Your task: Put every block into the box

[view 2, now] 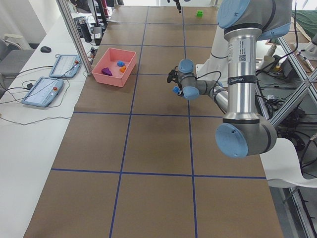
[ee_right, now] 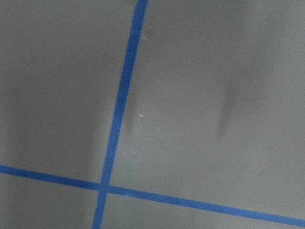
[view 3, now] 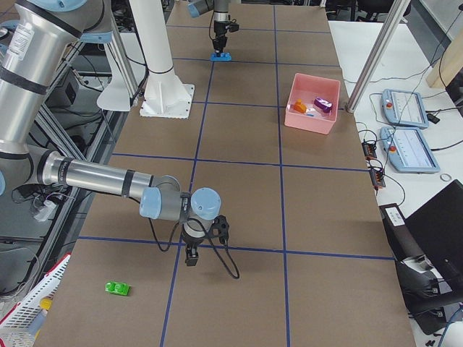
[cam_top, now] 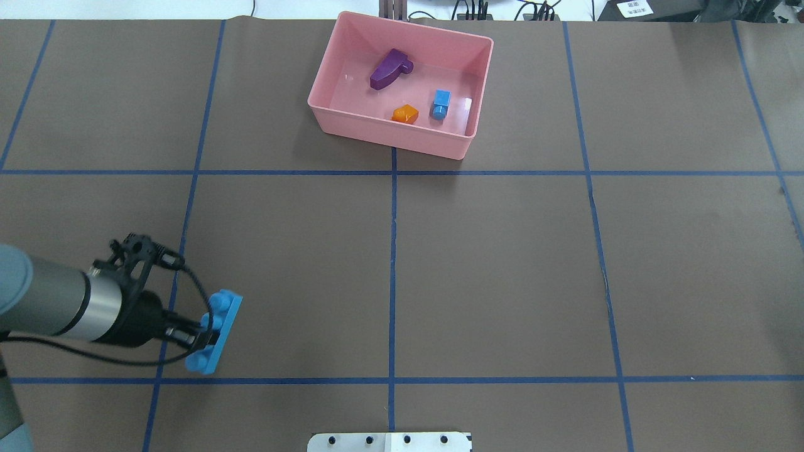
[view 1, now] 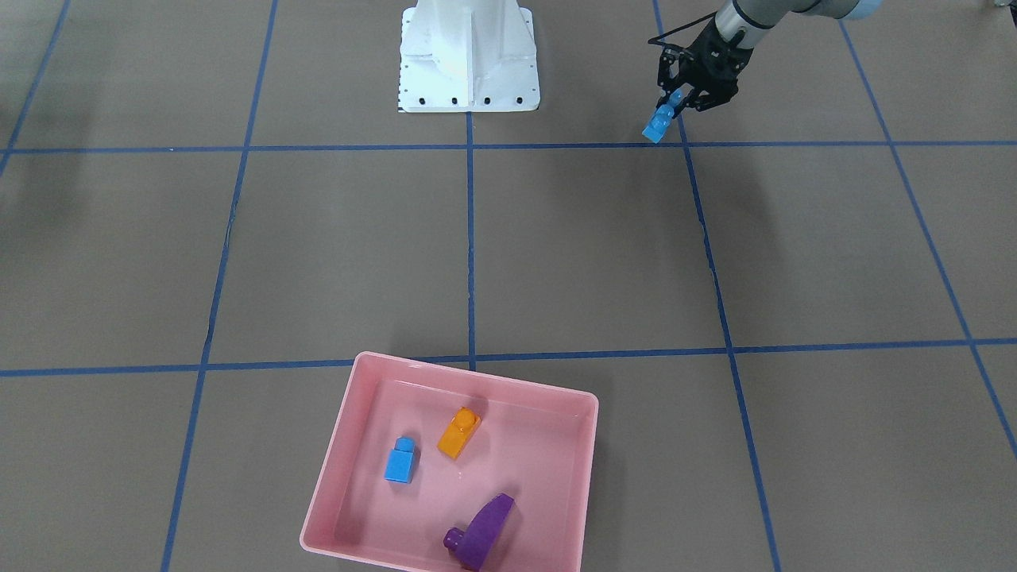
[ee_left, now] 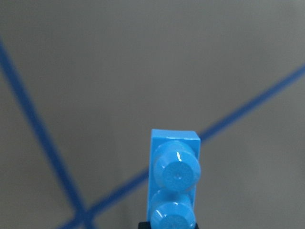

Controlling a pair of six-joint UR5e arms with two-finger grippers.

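Note:
My left gripper (cam_top: 202, 333) is shut on the long blue four-stud brick (cam_top: 217, 334) and holds it near the table's left front; the pair also shows in the front view, gripper (view 1: 675, 102) and brick (view 1: 659, 123). The left wrist view shows the brick's (ee_left: 175, 179) studs. The pink box (cam_top: 389, 135) stands at the far middle. In it lie the orange brick (cam_top: 405, 113), the small blue brick (cam_top: 441, 103) and the purple sloped brick (cam_top: 388, 68). The green brick (view 3: 117, 288) lies on the table near my right gripper (view 3: 192, 258); I cannot tell whether that gripper is open or shut.
The white robot base (view 1: 469, 59) stands at the table's near edge, in the middle. Blue tape lines cross the brown table. Tablets (view 3: 405, 108) lie on a side desk beyond the box.

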